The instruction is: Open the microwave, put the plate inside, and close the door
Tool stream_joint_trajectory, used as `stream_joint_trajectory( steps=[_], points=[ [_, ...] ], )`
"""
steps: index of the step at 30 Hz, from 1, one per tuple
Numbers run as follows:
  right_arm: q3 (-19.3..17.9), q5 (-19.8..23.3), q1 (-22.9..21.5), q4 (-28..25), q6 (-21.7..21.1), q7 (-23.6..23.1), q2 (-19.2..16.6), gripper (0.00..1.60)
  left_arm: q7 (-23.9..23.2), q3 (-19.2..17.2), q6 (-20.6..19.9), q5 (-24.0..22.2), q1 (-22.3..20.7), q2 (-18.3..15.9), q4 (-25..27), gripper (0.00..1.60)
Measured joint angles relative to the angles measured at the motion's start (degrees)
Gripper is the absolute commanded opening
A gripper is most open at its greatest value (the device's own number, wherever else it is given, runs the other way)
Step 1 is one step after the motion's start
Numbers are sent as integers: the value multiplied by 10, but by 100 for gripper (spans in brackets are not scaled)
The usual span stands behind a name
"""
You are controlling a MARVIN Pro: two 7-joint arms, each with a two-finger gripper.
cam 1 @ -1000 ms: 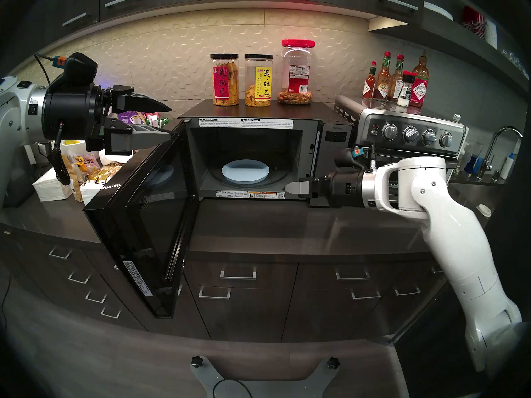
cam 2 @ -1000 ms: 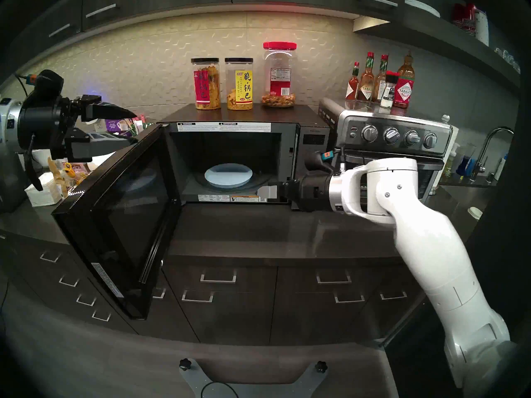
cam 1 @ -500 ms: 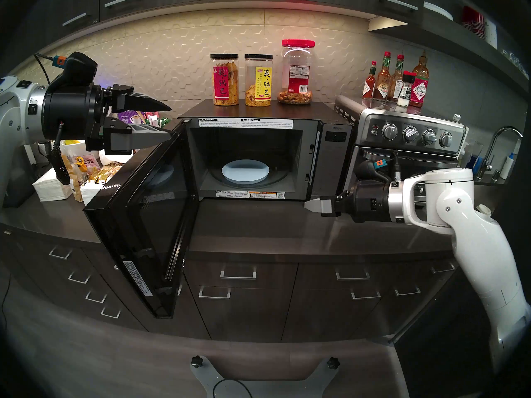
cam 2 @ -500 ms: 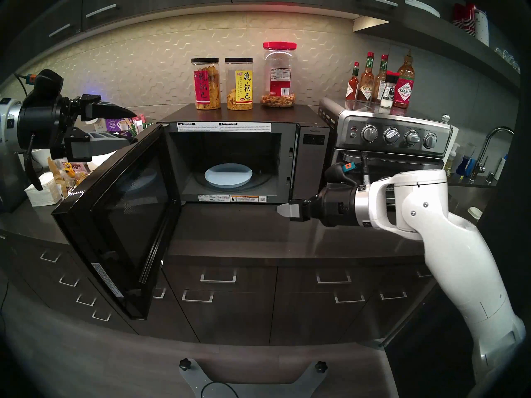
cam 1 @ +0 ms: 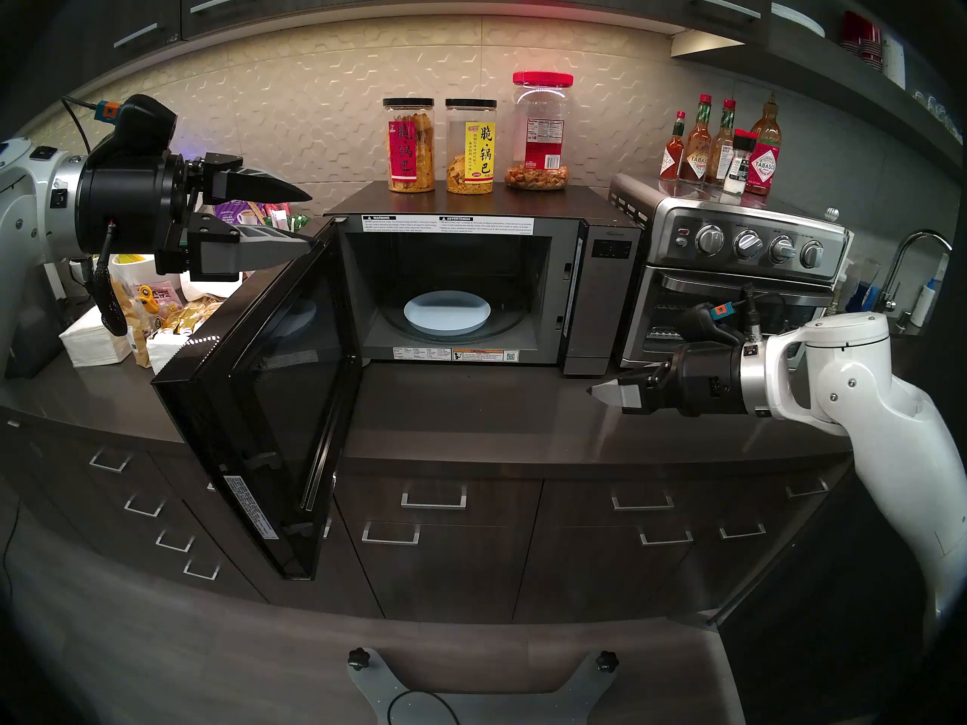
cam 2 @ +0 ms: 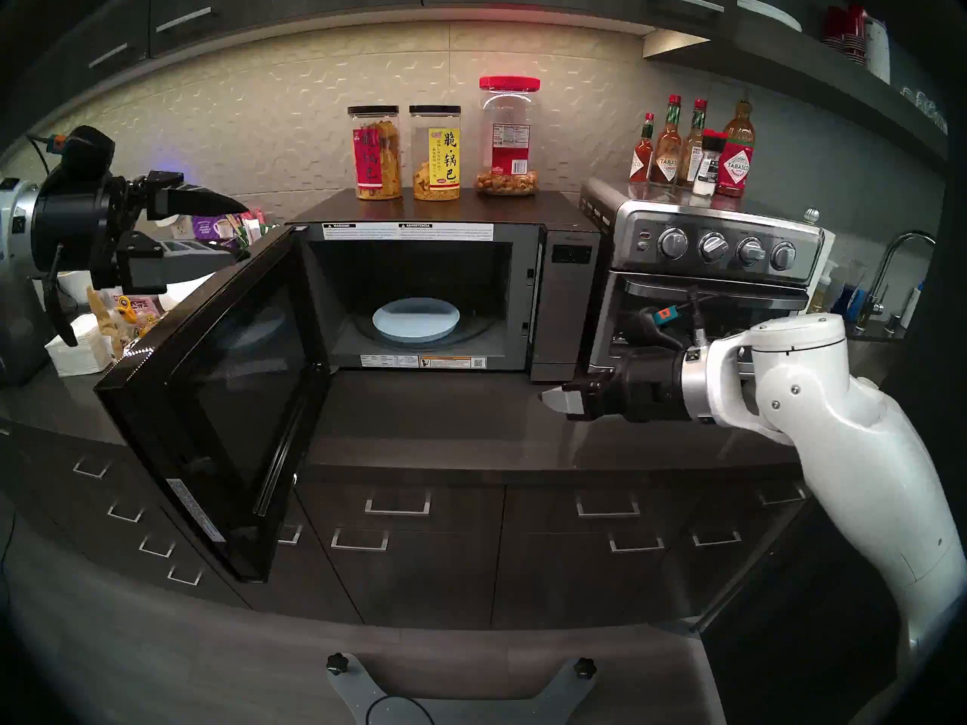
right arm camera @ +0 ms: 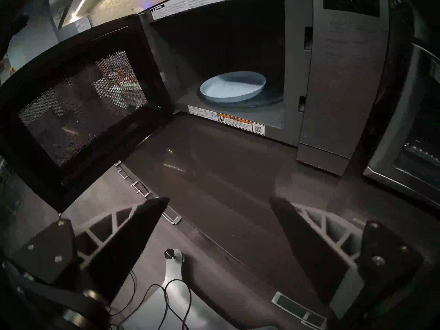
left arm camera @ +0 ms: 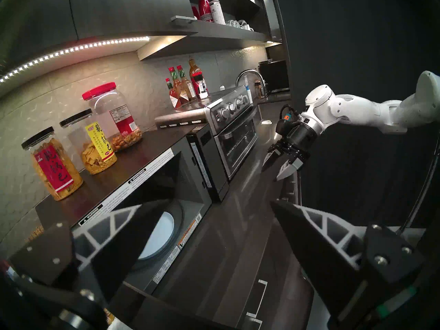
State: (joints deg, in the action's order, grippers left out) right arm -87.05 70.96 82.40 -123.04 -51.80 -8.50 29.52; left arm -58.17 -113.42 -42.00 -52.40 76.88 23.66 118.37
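Note:
The black microwave (cam 1: 602,300) stands on the counter with its door (cam 1: 272,384) swung wide open to the left. The pale blue-white plate (cam 1: 447,315) lies flat on the turntable inside, also clear in the right wrist view (right arm camera: 232,86). My left gripper (cam 1: 311,220) is open and empty at the door's top outer edge; its lower finger tip is at that edge, and whether it touches I cannot tell. My right gripper (cam 1: 588,390) hovers low over the counter, right of the microwave and in front of the toaster oven. The left wrist view shows the right gripper (left arm camera: 270,174) open with nothing in it.
A steel toaster oven (cam 1: 732,269) with sauce bottles (cam 1: 722,148) on top stands right of the microwave. Three snack jars (cam 1: 411,146) sit on the microwave. Snack packets and napkins (cam 1: 157,310) crowd the counter behind the door. A faucet (cam 1: 915,258) is far right. Dark counter (cam 1: 471,420) lies before the microwave.
My right arm has drawn back from the microwave's lower right front corner, moving right and slightly down over the counter. The left arm, door and plate have not moved.

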Motion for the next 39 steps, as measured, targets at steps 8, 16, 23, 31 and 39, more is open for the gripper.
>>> stream_joint_trajectory(
  steps=[8,16,23,31,39],
  points=[
    [-27,-37,30,8,43,-70,-26,160,-1,0,0,1,-1,1,0,160],
    [-45,-76,63,29,96,-143,-45,160,-1,0,0,1,-1,1,0,160],
    [-58,-119,97,49,161,-220,-58,160,-1,0,-1,1,-2,2,-1,160],
    [-78,-168,133,71,232,-302,-61,160,-1,0,-3,1,-3,2,-1,160],
    [-104,-215,164,92,300,-380,-49,160,0,0,-8,0,-4,3,-1,160]
  ],
)
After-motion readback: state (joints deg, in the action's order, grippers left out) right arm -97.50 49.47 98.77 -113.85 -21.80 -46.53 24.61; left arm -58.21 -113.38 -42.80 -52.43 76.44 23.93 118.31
